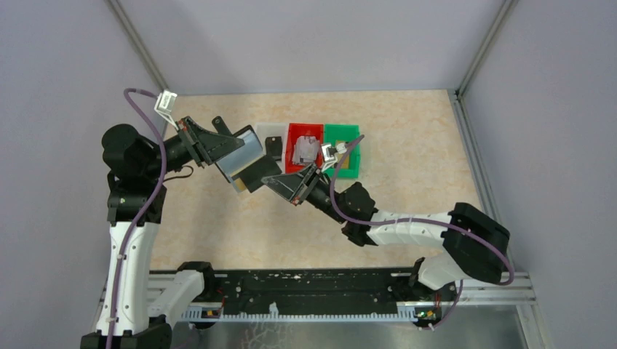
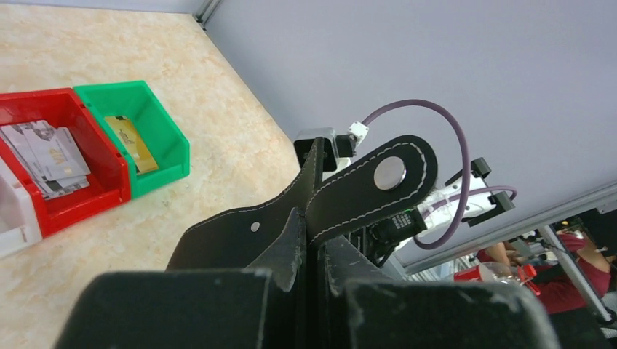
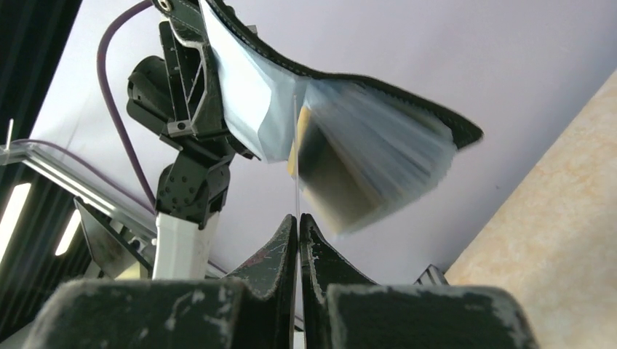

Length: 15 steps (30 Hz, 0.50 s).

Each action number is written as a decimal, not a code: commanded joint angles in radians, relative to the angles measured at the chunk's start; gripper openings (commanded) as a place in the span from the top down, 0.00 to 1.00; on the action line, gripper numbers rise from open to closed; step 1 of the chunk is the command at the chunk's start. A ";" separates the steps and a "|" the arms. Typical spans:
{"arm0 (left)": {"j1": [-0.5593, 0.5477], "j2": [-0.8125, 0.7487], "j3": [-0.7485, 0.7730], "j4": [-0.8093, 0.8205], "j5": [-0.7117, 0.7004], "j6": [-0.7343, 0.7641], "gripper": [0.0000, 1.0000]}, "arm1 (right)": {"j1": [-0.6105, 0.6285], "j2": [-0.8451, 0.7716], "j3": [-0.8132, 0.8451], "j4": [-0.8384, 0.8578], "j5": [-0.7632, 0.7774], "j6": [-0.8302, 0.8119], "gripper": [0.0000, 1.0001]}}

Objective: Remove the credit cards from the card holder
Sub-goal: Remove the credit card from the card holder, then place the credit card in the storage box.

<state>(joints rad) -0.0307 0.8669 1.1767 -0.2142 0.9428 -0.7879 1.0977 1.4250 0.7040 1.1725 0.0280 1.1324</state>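
left pincer (image 2: pixel 311 243): clenched on card holder (image 2: pixel 364 185), lifted off surface (image 1: pixel 407 145) | right pincer (image 3: pixel 298 225): just beneath the open holder, pinched shut on thin credit card (image 3: pixel 296 167) seen edge-on

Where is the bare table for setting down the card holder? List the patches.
Free: the table between green bin and right wall, and the near strip by the arm bases. Crowded: the middle, around white bin, red bin and the held card holder.

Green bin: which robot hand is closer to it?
Right. The right gripper is just off the near left corner of the green bin. The left gripper, clamping the card holder, sits farther away, beyond the red bin.
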 commanded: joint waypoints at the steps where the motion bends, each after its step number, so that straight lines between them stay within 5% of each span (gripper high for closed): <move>1: 0.002 0.010 0.080 -0.011 -0.040 0.102 1.00 | -0.029 -0.158 -0.052 -0.097 -0.011 -0.060 1.00; 9: 0.003 -0.003 0.082 -0.087 -0.132 0.264 1.00 | -0.180 -0.391 -0.042 -0.630 -0.093 -0.163 1.00; 15: 0.003 -0.005 0.042 -0.106 -0.059 0.314 1.00 | -0.336 -0.265 0.252 -1.057 -0.213 -0.371 1.00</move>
<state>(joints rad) -0.0307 0.8791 1.2289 -0.3378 0.8349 -0.5312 0.8379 1.0771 0.7570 0.4294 -0.0860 0.9245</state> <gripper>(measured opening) 0.029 0.006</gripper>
